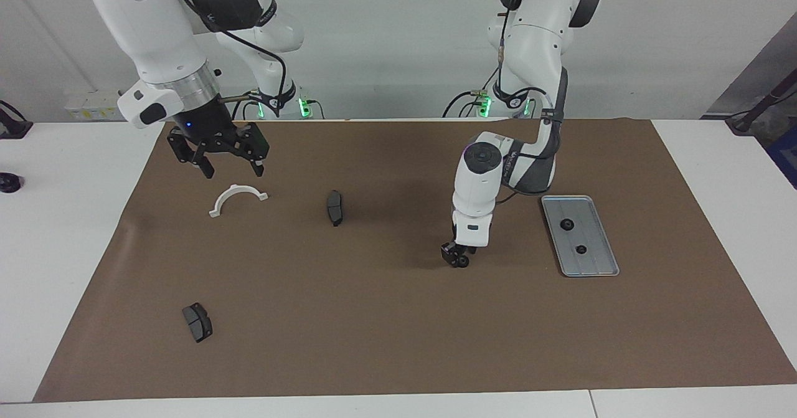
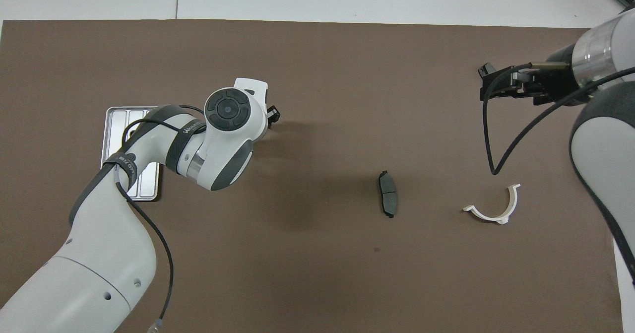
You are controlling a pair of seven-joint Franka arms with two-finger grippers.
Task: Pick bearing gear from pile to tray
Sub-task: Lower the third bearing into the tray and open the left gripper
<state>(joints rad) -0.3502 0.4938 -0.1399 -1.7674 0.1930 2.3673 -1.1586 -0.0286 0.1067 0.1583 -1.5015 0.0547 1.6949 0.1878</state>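
Note:
One small black ring point(image 1: 462, 262) lies on the brown mat, beside the silver-grey grooved tray point(image 1: 596, 267) toward the left arm's end. My left gripper point(image 1: 456, 257) is down at this ring and touches it; the ring is hidden in the overhead view, where the gripper point(image 2: 272, 116) shows. Two black rings point(image 1: 566, 223) point(image 1: 580, 249) lie in the tray. The arm covers part of the tray point(image 2: 115, 119) in the overhead view. My right gripper point(image 1: 230, 170) is open, empty and raised over the mat near the white half-ring bracket point(image 1: 238, 197).
A dark grey curved pad point(image 1: 335, 207) lies mid-mat, also in the overhead view point(image 2: 387, 200). A second pad point(image 1: 197, 322) lies farther from the robots at the right arm's end. The bracket point(image 2: 493, 208) and the right gripper point(image 2: 483, 82) show in the overhead view.

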